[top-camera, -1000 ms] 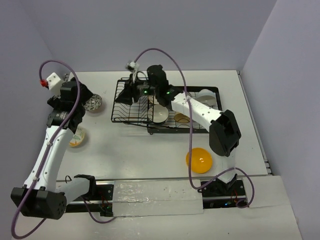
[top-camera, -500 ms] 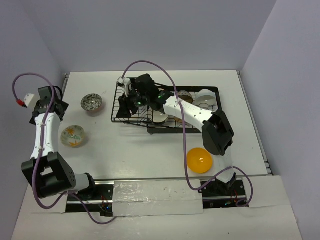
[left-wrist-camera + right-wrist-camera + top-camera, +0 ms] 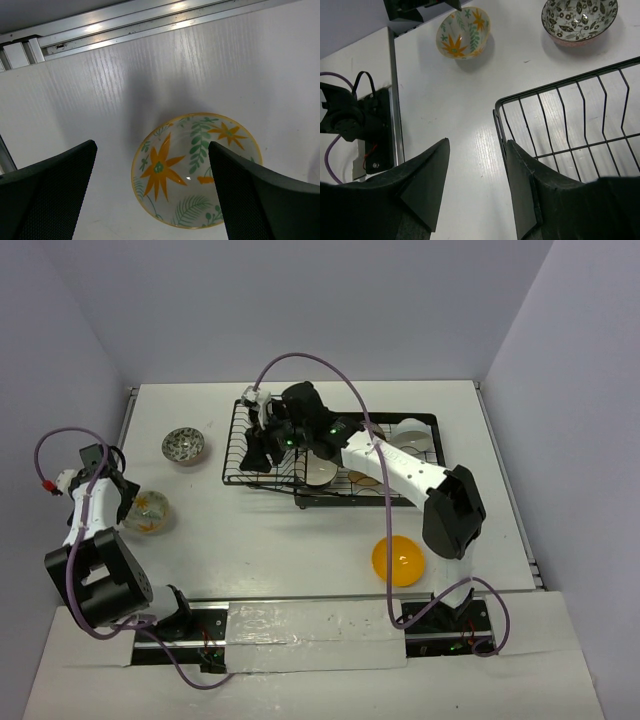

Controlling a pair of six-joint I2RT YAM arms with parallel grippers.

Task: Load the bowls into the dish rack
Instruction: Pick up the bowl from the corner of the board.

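Toward the bottom of the overhead frame lies one orange bowl (image 3: pixel 399 560) on the surface (image 3: pixel 280 540). At the left edge, the left tool (image 3: pixel 151 147) hangs wide open over one flowered bowl (image 3: pixel 195 170). Picking it up seems the step in hand, and it calls for lowering and closing on the rim. Farther up sits one dark patterned bowl (image 3: pixel 184 445). Farthest, the right tool (image 3: pixel 477 145) is open and empty at the left end of the one dish rack (image 3: pixel 248 470). Inside it I count perhaps four bowls, a cream bowl (image 3: pixel 320 473) among them, but the arm hides some.

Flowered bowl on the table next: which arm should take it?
Left. The left gripper is open with the flowered bowl framed between its fingers; the right gripper is empty at the dish rack, farther off.
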